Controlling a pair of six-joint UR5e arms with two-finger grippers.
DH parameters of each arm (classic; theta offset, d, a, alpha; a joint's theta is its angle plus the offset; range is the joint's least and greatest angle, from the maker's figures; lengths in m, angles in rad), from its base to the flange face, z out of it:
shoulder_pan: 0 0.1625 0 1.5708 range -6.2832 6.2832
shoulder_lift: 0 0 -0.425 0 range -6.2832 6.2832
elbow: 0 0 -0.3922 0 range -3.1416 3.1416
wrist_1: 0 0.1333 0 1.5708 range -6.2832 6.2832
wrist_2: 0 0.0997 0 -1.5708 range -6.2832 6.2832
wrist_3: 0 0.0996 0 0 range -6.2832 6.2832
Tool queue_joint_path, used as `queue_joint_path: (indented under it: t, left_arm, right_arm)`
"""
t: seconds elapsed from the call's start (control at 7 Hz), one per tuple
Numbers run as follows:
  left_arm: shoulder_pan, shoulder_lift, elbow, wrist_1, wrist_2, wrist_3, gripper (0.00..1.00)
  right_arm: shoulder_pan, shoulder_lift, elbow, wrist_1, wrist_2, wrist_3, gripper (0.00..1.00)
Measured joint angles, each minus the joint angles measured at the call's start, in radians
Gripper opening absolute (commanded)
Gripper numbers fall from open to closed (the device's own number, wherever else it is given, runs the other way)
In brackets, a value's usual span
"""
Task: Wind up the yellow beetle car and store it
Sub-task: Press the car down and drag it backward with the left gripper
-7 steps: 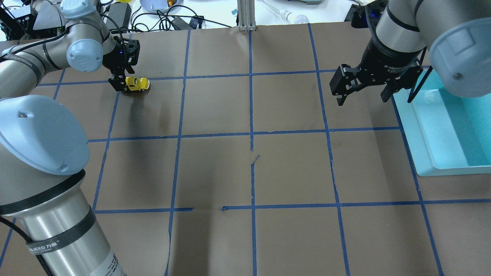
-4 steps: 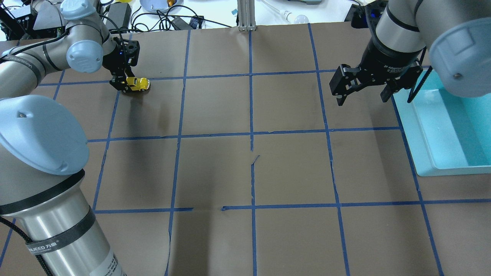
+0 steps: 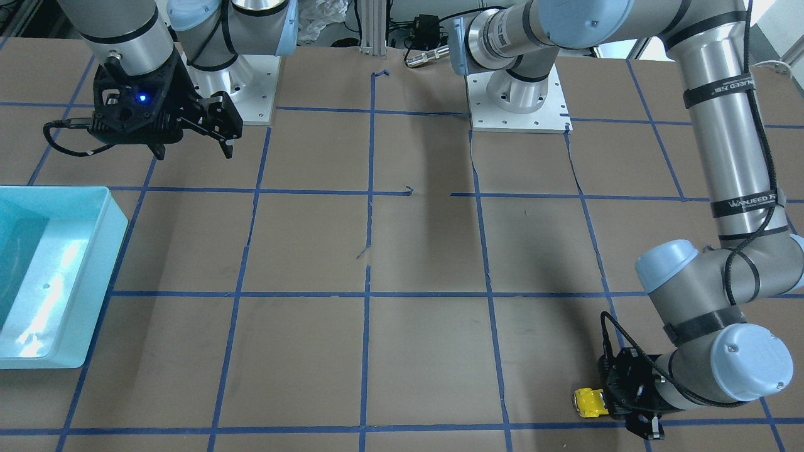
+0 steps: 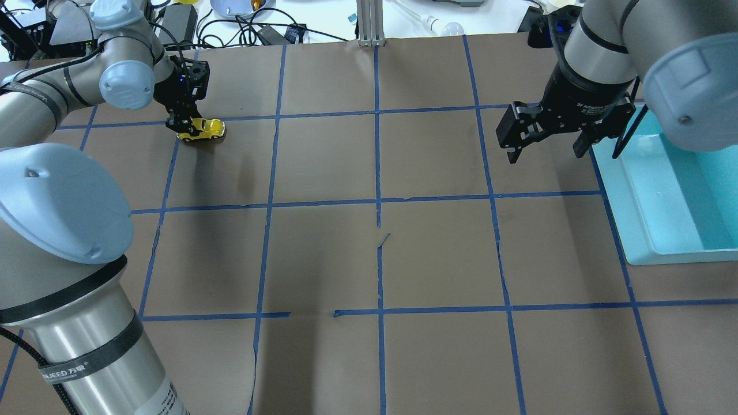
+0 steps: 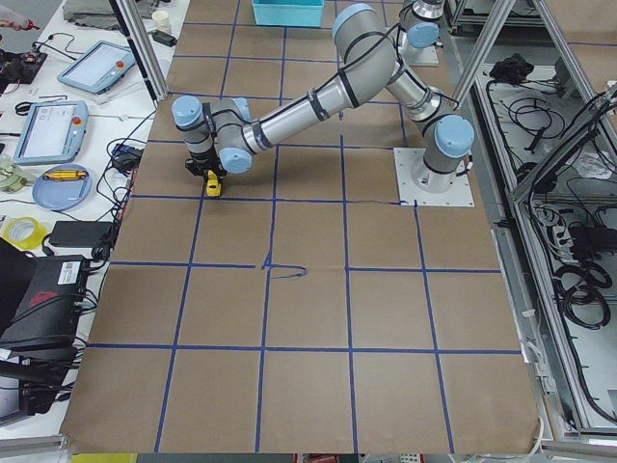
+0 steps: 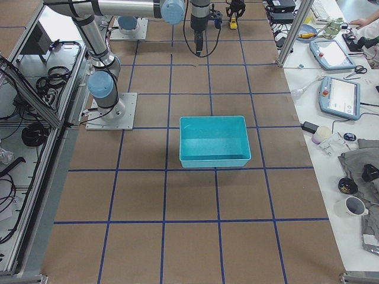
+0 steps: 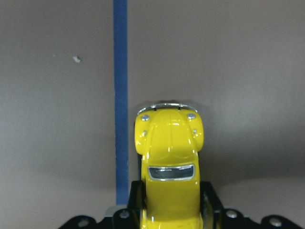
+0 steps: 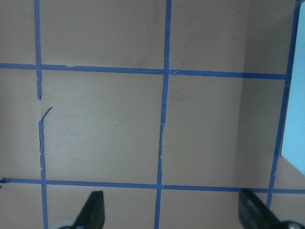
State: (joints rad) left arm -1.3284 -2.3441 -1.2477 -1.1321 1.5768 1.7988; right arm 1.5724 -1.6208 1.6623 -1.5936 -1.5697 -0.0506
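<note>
The yellow beetle car [image 4: 206, 128] stands on the brown table paper at the far left, next to a blue tape line. My left gripper [image 4: 187, 127] is shut on its rear end. In the left wrist view the car [image 7: 169, 148] points away from the camera, and a black finger [image 7: 212, 195] presses each side of its back half. From the front-facing view the car [image 3: 588, 402] pokes out of the left gripper [image 3: 608, 407] near the table's operator-side edge. My right gripper [image 4: 545, 154] hangs open and holds nothing, above the paper beside the bin; its fingers [image 8: 93, 212] show wide apart.
A teal bin [image 4: 614, 190] sits at the table's right edge, just right of the right gripper. Cables, adapters and a metal post [image 4: 371, 23] line the far edge beyond the paper. Blue tape divides the paper into squares.
The left gripper's fingers closed in on the car's rear, and the car shifted slightly toward the gripper. The right gripper stayed about where it was.
</note>
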Motion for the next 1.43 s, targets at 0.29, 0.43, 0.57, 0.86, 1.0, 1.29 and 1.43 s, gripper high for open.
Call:
queue_joint_path:
  t: [0.29,0.43,0.57,0.86,1.0,1.29,1.43]
  left_arm:
    - [0.001,-0.001,0.006,0.0,0.0,0.012,0.0]
    - [0.001,0.0,0.01,0.0,0.002,0.02,0.0]
    - [0.001,0.001,0.012,0.0,0.003,0.024,0.0]
    - [0.002,0.001,0.013,-0.001,-0.001,0.026,0.0]
    - [0.002,-0.001,0.013,-0.001,-0.001,0.026,0.0]
    - [0.004,-0.005,0.012,0.0,-0.002,0.023,0.0]
    - [0.006,-0.007,0.012,0.0,-0.003,0.024,0.0]
  right_arm:
    - [0.0,0.0,0.0,0.0,-0.001,0.0,1.0]
    - [0.0,0.0,0.0,0.0,-0.001,0.0,1.0]
    - [0.0,0.0,0.0,0.0,-0.002,0.0,1.0]
    - [0.0,0.0,0.001,0.0,-0.003,0.0,1.0]
    - [0.0,0.0,0.002,0.0,-0.001,0.0,1.0]
    - [0.0,-0.001,0.006,0.001,0.0,0.0,1.0]
    - [0.0,-0.002,0.006,0.0,0.001,0.0,1.0]
